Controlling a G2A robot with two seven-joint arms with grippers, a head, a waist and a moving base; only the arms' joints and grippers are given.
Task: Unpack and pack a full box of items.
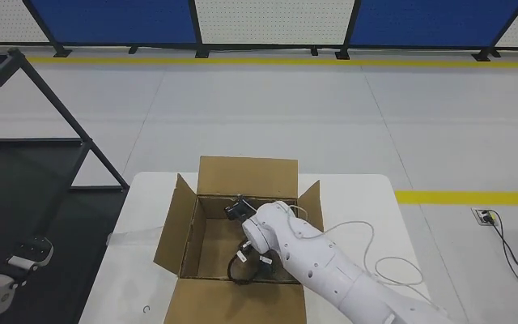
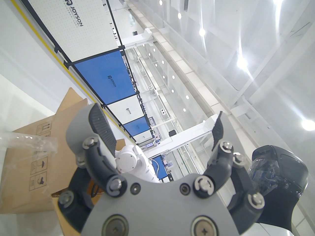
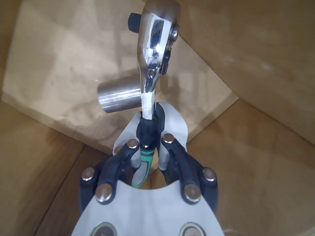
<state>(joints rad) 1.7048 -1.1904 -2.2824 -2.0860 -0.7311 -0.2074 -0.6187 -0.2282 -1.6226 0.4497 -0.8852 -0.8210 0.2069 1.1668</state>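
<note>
On the counter (image 1: 137, 267) stands the open cardboard box (image 1: 247, 174). Deep inside it the right hand (image 3: 149, 126) is clamped on a wrench (image 3: 155, 37) by its handle. The tool's long axis runs straight ahead toward the box floor, near a metal cylinder (image 3: 118, 96) lying there. The left hand (image 2: 158, 119), spread and empty, sits outside the box.
</note>
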